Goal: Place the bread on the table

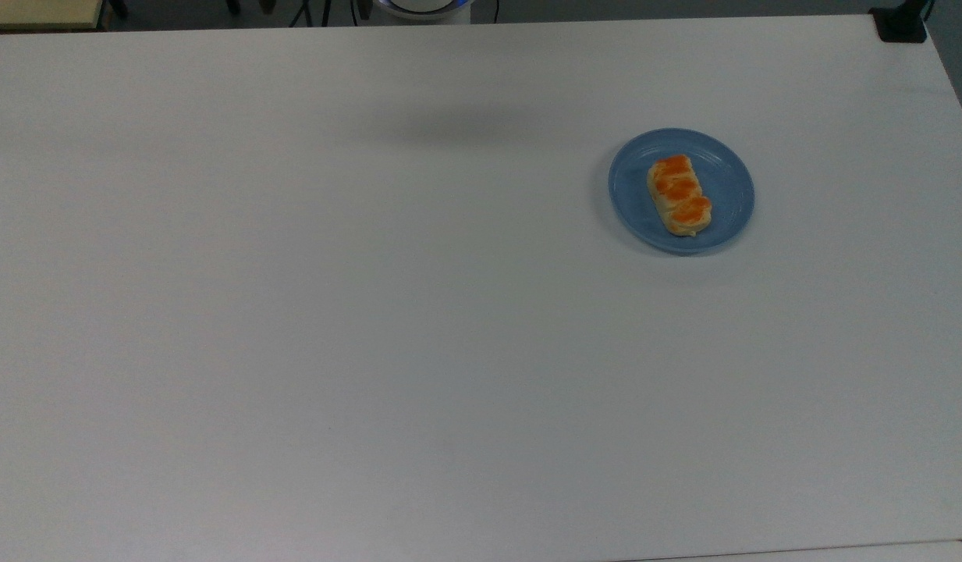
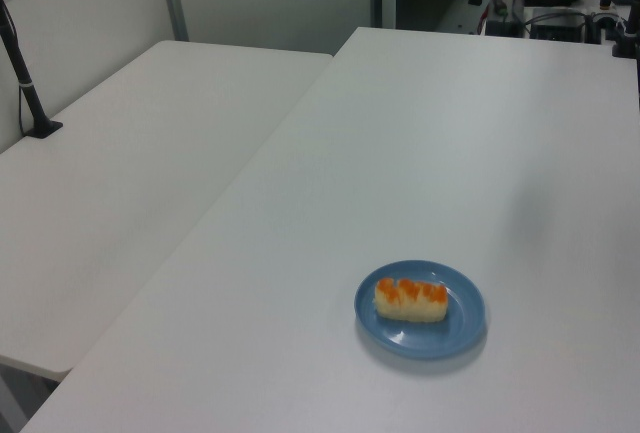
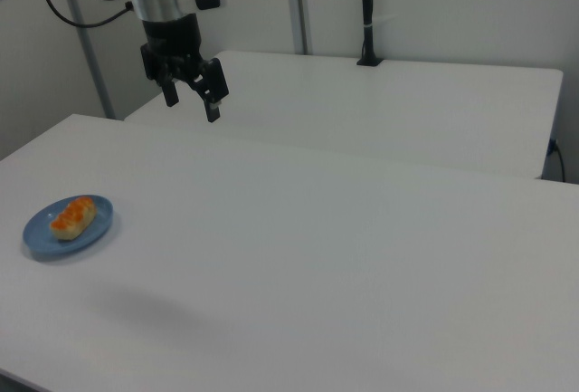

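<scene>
In the top view, a wide stretch of bare white bench [image 1: 293,328] is seen on the top view's left. Toward three o'clock from the picture's centre, a round blue plate [image 1: 635,207] is set on the bench. The bread [image 1: 679,194] is laid on the plate, its long axis running from about eleven o'clock to five o'clock, with three orange-brown glazed lumps along its top. At the one o'clock corner of the bench a black clamp [image 1: 900,23] is fixed to the edge.

In the left view, a second white table [image 2: 130,183] is seen at nine o'clock, butted against the bench [image 2: 420,133], with a black post [image 2: 25,78] standing on it near its edge. The plate [image 2: 420,343] is placed at about five o'clock, and the bread [image 2: 411,299] is laid across it, touching the plate only.

In the right view, the plate [image 3: 95,229] with the bread [image 3: 71,216] is found at nine o'clock, near the bench's [image 3: 317,256] edge. The arm's gripper [image 3: 192,107] is held in the air at about eleven o'clock, well apart from the plate and clear of the bench. The jaws are spread apart, released, with nothing between them. A black post [image 3: 366,12] is seen at twelve o'clock on the table [image 3: 407,111] behind.
</scene>
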You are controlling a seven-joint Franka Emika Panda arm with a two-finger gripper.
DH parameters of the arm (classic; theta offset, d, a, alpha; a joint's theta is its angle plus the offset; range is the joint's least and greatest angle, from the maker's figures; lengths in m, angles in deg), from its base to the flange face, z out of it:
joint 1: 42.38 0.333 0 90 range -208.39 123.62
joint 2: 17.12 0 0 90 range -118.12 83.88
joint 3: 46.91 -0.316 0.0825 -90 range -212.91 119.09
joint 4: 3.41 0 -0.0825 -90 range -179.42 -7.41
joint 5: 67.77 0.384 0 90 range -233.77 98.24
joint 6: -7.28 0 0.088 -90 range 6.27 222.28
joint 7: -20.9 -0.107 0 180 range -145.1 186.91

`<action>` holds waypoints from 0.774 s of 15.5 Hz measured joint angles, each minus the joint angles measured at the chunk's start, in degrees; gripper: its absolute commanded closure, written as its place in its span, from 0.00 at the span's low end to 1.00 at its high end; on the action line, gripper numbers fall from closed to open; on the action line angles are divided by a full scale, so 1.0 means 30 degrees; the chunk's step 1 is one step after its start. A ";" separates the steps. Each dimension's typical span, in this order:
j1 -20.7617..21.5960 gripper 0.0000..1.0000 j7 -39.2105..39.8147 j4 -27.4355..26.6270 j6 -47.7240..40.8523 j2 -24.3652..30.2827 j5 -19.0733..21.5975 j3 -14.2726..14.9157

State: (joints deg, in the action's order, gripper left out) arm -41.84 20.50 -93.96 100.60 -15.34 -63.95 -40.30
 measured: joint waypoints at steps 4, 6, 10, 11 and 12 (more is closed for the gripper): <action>-0.0209 0.00 0.0206 0.0002 0.0000 0.0001 0.0001 -0.0001; -0.0209 0.00 0.0206 0.0002 0.0000 0.0001 0.0001 -0.0001; -0.0209 0.00 0.0206 0.0002 0.0000 0.0001 0.0001 -0.0001; -0.0209 0.00 0.0206 0.0002 0.0000 0.0001 0.0003 -0.0003; -0.0201 0.00 0.0206 0.0001 0.0000 0.0000 0.0009 -0.0036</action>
State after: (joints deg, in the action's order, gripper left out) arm -42.44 21.11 -93.96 100.60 -15.34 -63.92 -40.41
